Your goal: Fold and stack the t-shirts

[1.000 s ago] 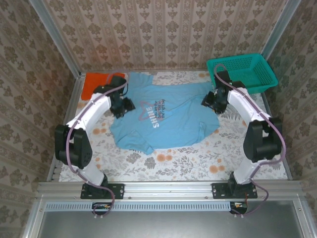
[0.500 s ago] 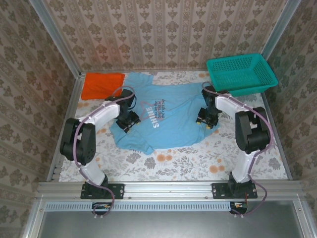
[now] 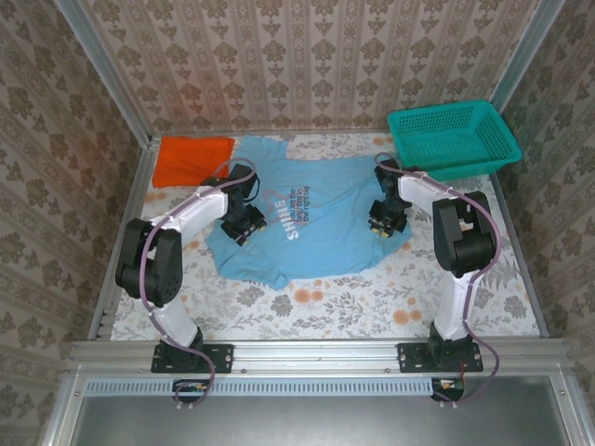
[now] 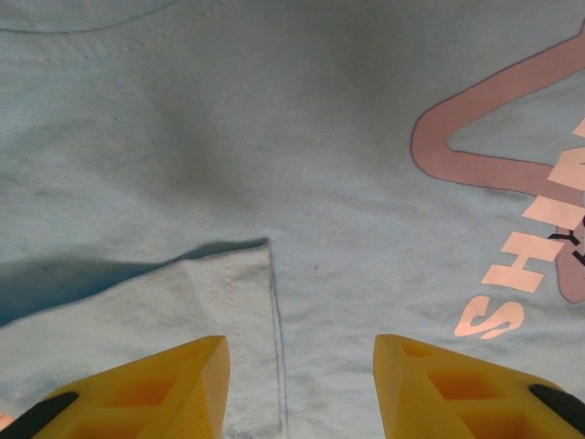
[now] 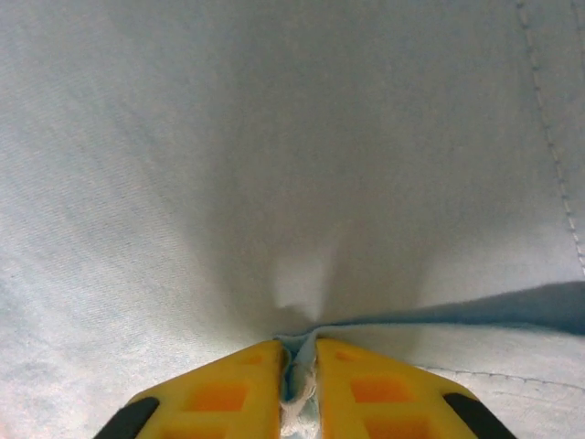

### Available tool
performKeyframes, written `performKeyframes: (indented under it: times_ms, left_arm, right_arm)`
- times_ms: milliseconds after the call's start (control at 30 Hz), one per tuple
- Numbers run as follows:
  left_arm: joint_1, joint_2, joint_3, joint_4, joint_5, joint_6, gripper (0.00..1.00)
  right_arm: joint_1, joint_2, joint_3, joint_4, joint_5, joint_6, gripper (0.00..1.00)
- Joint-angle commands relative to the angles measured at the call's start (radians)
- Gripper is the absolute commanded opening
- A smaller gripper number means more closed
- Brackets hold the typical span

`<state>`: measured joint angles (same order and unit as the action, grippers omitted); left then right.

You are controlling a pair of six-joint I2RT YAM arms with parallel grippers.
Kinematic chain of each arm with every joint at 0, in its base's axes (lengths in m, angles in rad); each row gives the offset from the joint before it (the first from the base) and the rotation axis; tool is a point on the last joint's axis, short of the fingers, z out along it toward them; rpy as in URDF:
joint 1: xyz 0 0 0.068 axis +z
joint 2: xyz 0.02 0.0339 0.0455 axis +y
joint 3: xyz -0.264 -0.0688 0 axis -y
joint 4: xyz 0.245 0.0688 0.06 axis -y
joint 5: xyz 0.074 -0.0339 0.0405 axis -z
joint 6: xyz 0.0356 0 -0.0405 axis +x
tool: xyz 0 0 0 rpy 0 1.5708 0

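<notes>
From the overhead view, the light blue t-shirt (image 3: 321,223) lies spread over the middle of the flowered tabletop (image 3: 372,302), print side up, with its collar toward 9 o'clock. The orange t-shirt (image 3: 191,158) sits in the 10 o'clock corner, just beside the blue one's sleeve. A teal basket (image 3: 483,153) stands at 2 o'clock, by the far right edge. The left pincer (image 3: 240,228) hovers over the blue shirt's 9 o'clock side and the right pincer (image 3: 381,228) is down on its 3 o'clock side. The arms cover the cloth under them, and from up here I cannot tell how either pincer's jaws stand.

The left wrist view settles that for its own side. The yellow fingers (image 4: 174,384) stand apart, with blue cloth lying flat below the gap. A folded flap (image 4: 242,302) with a stitched hem ends between them, toward 7 o'clock. It throws a dark shadow off toward 9 o'clock. The pink and white print (image 4: 512,183) runs down the 3 o'clock side.

In the right wrist view, the fingertips (image 5: 247,384) are together, clamped on a small ridge of the blue cloth. Soft creases fan up from the pinch toward 12 o'clock. A stitched seam (image 5: 548,137) crosses at 2 o'clock, and a shadowed fold edge runs off toward 4 o'clock.
</notes>
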<state>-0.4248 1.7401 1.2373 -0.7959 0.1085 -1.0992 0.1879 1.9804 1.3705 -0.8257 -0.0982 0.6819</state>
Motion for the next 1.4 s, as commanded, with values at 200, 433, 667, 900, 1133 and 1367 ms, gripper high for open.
performKeyframes:
  times_ms: [200, 433, 667, 900, 1133, 1367]
  left_arm:
    - [-0.003, 0.009, 0.017, -0.042, -0.02, 0.002, 0.43]
    - [-0.013, 0.025, 0.02, -0.051, -0.037, -0.031, 0.43]
    - [-0.016, 0.089, 0.025, -0.038, -0.03, -0.043, 0.41]
    - [-0.011, 0.142, 0.065, -0.054, -0.045, -0.026, 0.4]
    - [-0.012, 0.149, 0.052, -0.051, -0.05, -0.035, 0.36]
    - [-0.01, 0.155, 0.037, -0.035, -0.058, -0.048, 0.34]
  right_arm:
    - [0.0, -0.136, -0.114, 0.0, -0.001, -0.011, 0.06]
    - [-0.001, -0.232, -0.224, 0.037, -0.027, -0.039, 0.06]
    - [0.0, -0.215, -0.241, 0.068, -0.053, -0.039, 0.06]
    - [-0.001, -0.224, -0.246, 0.066, -0.051, -0.063, 0.05]
    - [-0.001, -0.228, -0.255, 0.071, -0.057, -0.065, 0.05]
    - [-0.005, -0.228, -0.262, 0.074, -0.064, -0.068, 0.04]
